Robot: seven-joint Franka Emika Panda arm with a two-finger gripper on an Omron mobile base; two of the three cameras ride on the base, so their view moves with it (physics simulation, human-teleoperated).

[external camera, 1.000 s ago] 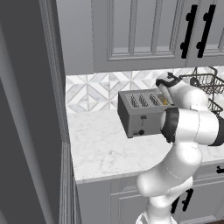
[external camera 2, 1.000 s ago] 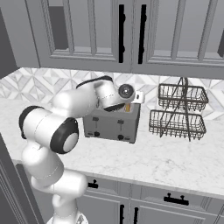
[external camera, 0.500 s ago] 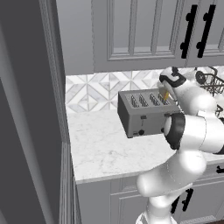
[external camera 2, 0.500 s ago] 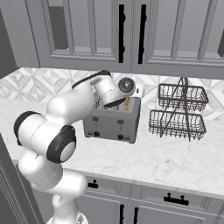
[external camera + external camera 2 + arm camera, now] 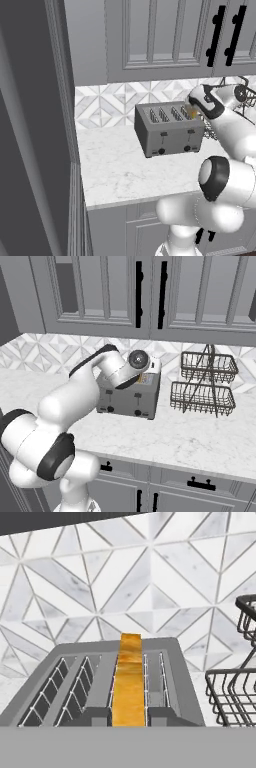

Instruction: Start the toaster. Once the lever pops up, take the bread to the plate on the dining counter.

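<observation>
Bread (image 5: 129,682) stands on edge in the toaster (image 5: 169,129), in the slot second from the right in the hand view, its top edge sticking up above the slot tops, tan-orange. In the left base view a bit of the bread (image 5: 192,113) shows at the toaster's right end, right by the hand. Toaster is dark grey, four slots on top, two levers and two knobs on its front face, sitting on the marble worktop (image 5: 120,170) near the tiled backsplash (image 5: 100,587).

Gripper (image 5: 129,721) is down at the bread, a dark fingertip (image 5: 95,716) on each side of the slice at the bottom of the hand view; claw is narrowed around the slice and looks closed on it, though actual contact is hard to confirm. In the right base view the wrist (image 5: 131,367) hangs over the toaster (image 5: 131,398) top and hides most of the bread.

Wire rack (image 5: 202,383), two tiers, stands on the worktop just right of the toaster, apart from it. Grey wall cabinets (image 5: 150,296) with black handles hang above. Arm comes in from the right in the left base view, bent over the worktop edge
</observation>
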